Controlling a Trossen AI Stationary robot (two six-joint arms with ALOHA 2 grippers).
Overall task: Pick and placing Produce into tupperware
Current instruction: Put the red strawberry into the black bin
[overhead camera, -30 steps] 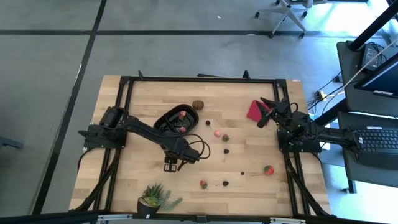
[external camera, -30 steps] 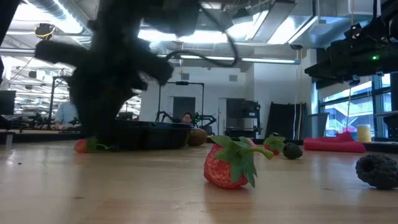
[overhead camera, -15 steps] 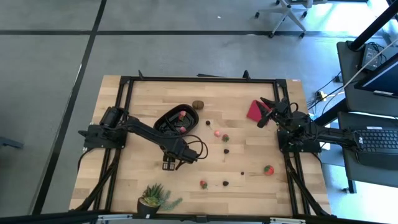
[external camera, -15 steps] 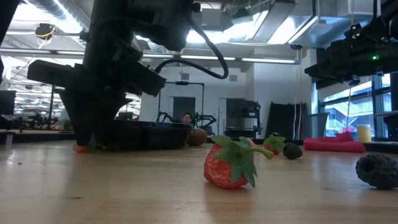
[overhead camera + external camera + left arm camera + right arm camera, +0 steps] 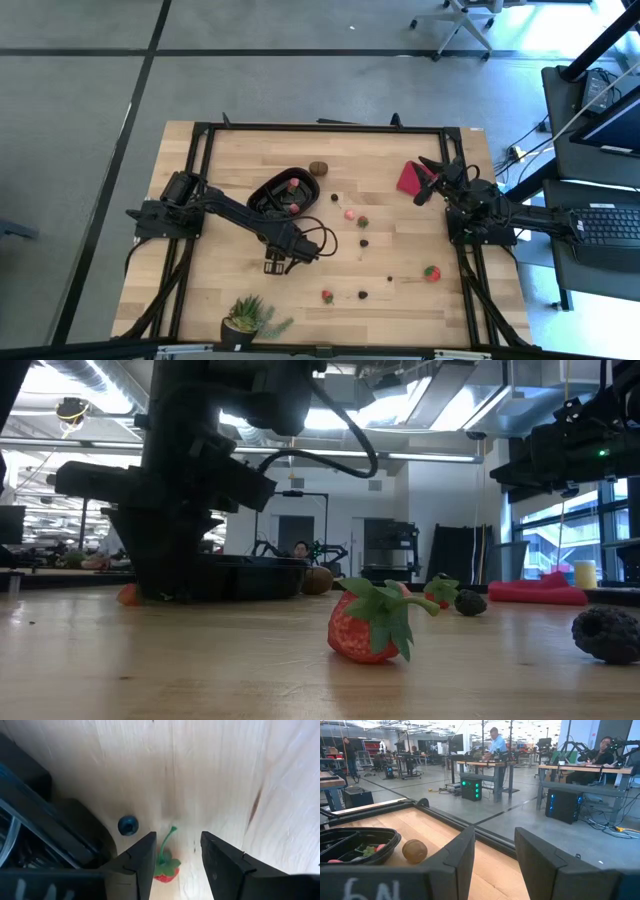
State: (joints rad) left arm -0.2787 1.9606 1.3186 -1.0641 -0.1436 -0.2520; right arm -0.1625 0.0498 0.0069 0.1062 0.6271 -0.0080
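We see the left gripper (image 5: 273, 267) down at the wooden table (image 5: 230, 200), just in front of the black rounded-oblong plastic tupperware tray (image 5: 262, 189). Its two dark fingers (image 5: 142, 865) stand partly open, straddling a small red strawberry with green stem (image 5: 165, 870) lying on the wood between them; we cannot tell if the pads touch it, and it is not lifted. The tray already holds a couple of red pieces (image 5: 292, 185). A brown round fruit (image 5: 318, 168) sits just beside the tray's far end. Other red and dark berry pieces (image 5: 350, 213) lie scattered mid-table, with a stemmed red strawberry (image 5: 431, 271) toward the right. The right gripper (image 5: 425, 176) waits raised by the flat red square object (image 5: 408, 178), fingers (image 5: 455, 865) partly open, holding nothing.
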